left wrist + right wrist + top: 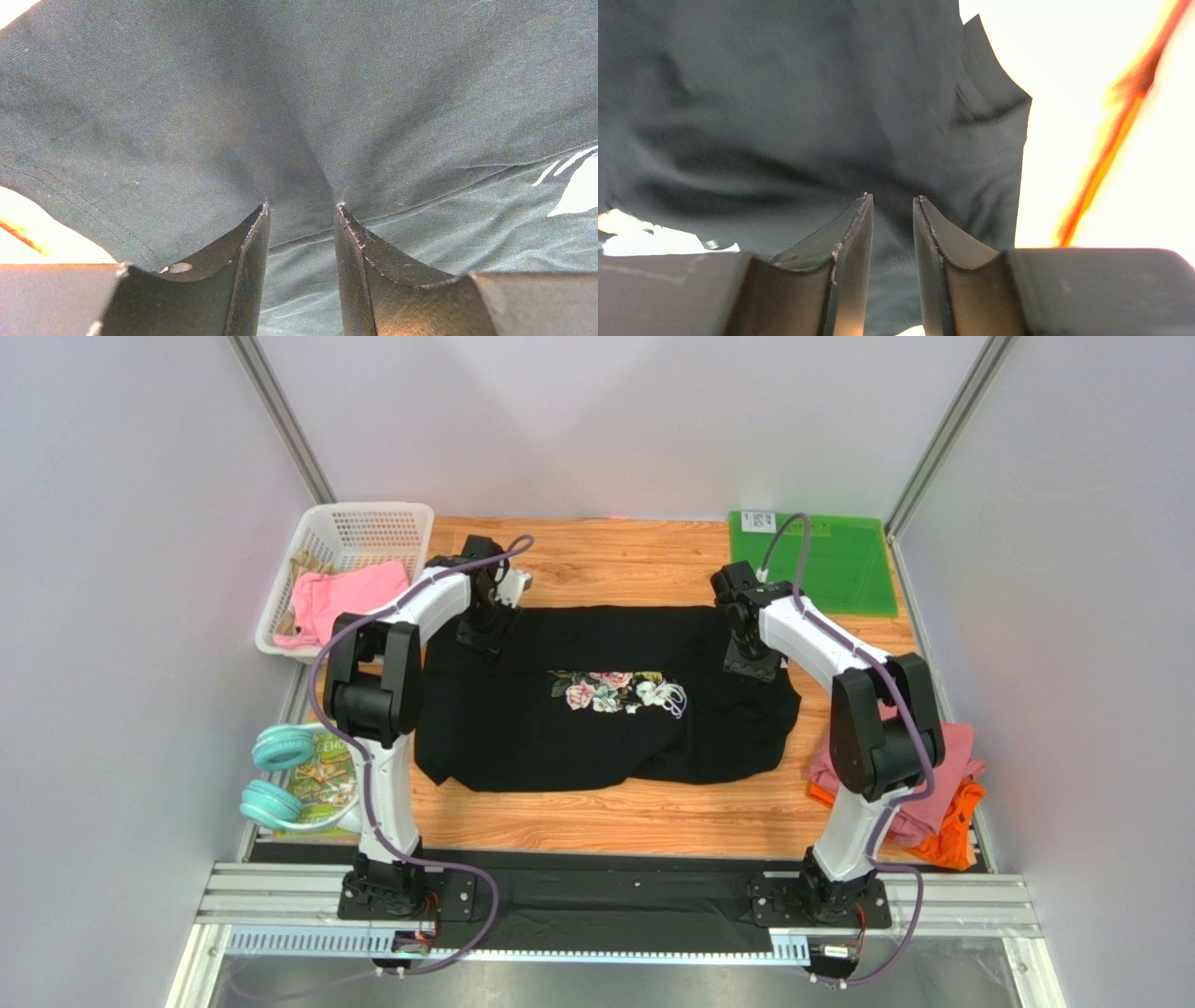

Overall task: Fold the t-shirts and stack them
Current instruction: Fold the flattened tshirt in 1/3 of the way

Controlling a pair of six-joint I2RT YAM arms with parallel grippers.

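While the black shirt (603,735) lies on the table (617,819), its long side runs from left to right, and we cannot tell where its neck points. Our left gripper (302,205) and right gripper (892,198) sit on its far corners, fingers a bit apart. Bare wood shows in front of it. Left of it, the basket (351,515) holds a pink shirt (344,598); right of it lies an orange shirt (954,840).

Fixed high behind the near edge of the table (603,819), looking down over all; at each wrist, pressed close onto the black t-shirt (589,735), shared by all views.
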